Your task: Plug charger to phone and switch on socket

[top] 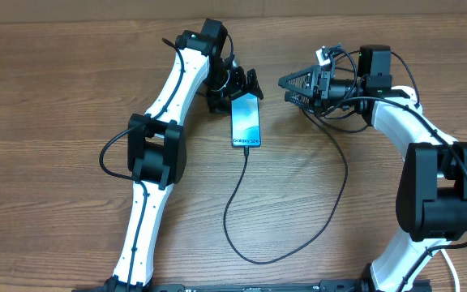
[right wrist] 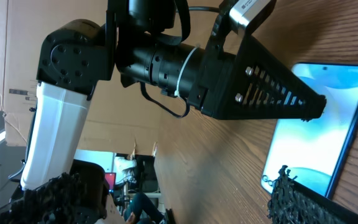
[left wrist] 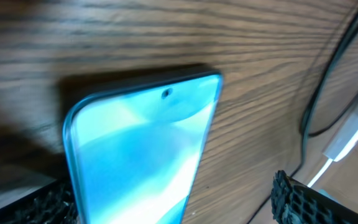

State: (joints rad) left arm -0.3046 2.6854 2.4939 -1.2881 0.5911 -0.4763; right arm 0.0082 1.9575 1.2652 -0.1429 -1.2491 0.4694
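The phone (top: 246, 119) lies flat on the wooden table with its blue-teal screen up and its text at the near short end. The thin black charger cable (top: 235, 203) meets that near end, loops toward the front and runs up to the right under my right arm. Its plug head is hidden. My left gripper (top: 237, 88) is open over the phone's far end; in the left wrist view the fingers (left wrist: 173, 208) straddle the phone (left wrist: 135, 143). My right gripper (top: 292, 89) is open and empty, right of the phone (right wrist: 316, 130). No socket shows clearly.
A black cable (left wrist: 316, 99) and a white part (left wrist: 350, 134) lie at the right edge of the left wrist view. The right wrist view shows the left arm's finger (right wrist: 272, 93) beside the phone. The table is bare wood elsewhere.
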